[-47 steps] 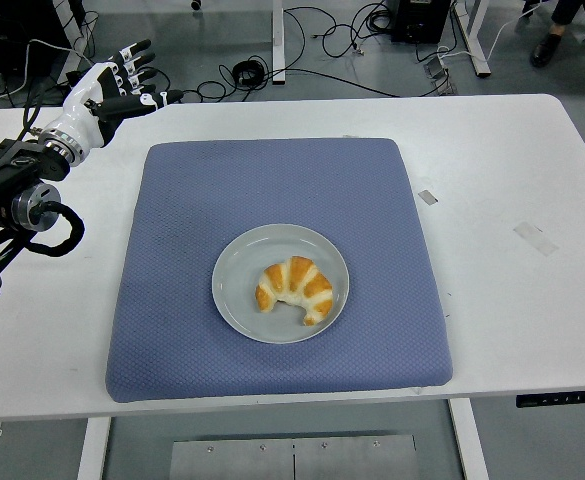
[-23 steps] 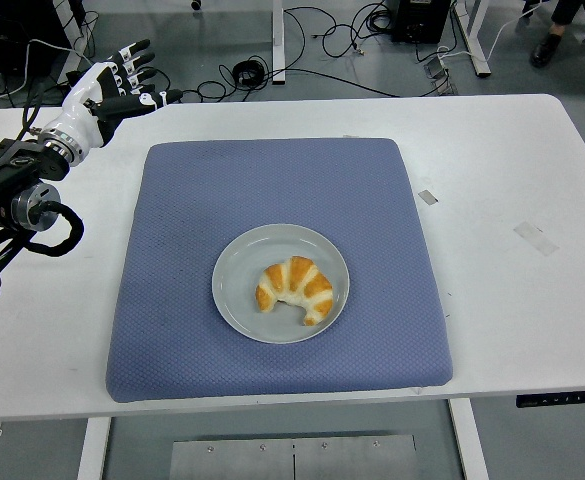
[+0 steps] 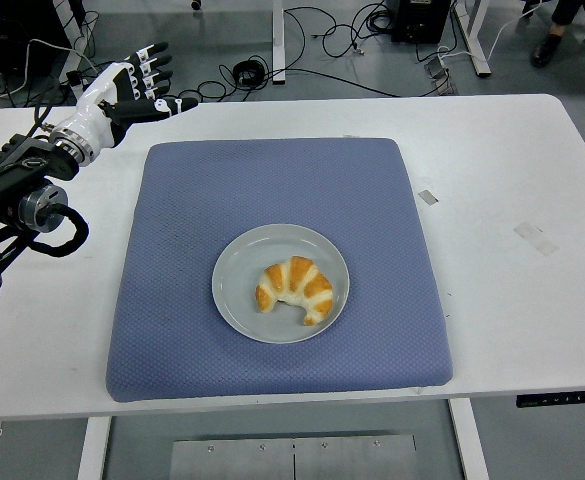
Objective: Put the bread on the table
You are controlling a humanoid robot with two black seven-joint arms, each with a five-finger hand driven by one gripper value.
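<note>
- Nearest me, the white table (image 3: 532, 320) shows its front edge at the bottom, with a blue-grey mat (image 3: 278, 268) laid square over its middle.
- On the mat, a little toward my side of its centre, sits a pale grey plate (image 3: 234, 290).
- The bread (image 3: 294, 289), a golden croissant with pale stripes, lies on that plate, slightly right of the plate's middle, its curved back facing away from me and its two ends pointing toward me. Nothing touches it but the plate.
- To the right of the mat, on the bare tabletop, are two small strips of tape (image 3: 535, 238), well apart from the plate.
- My left arm comes in from the left edge, over the table's left side, clear of the mat.
- Farther off, my left hand (image 3: 127, 88) hovers near the table's far left corner, just beyond the mat's far left corner. Its fingers (image 3: 155, 62) are spread and extended, holding nothing, well apart from the bread.
- Beyond the table, cables (image 3: 322, 40) trail across the grey floor.
</note>
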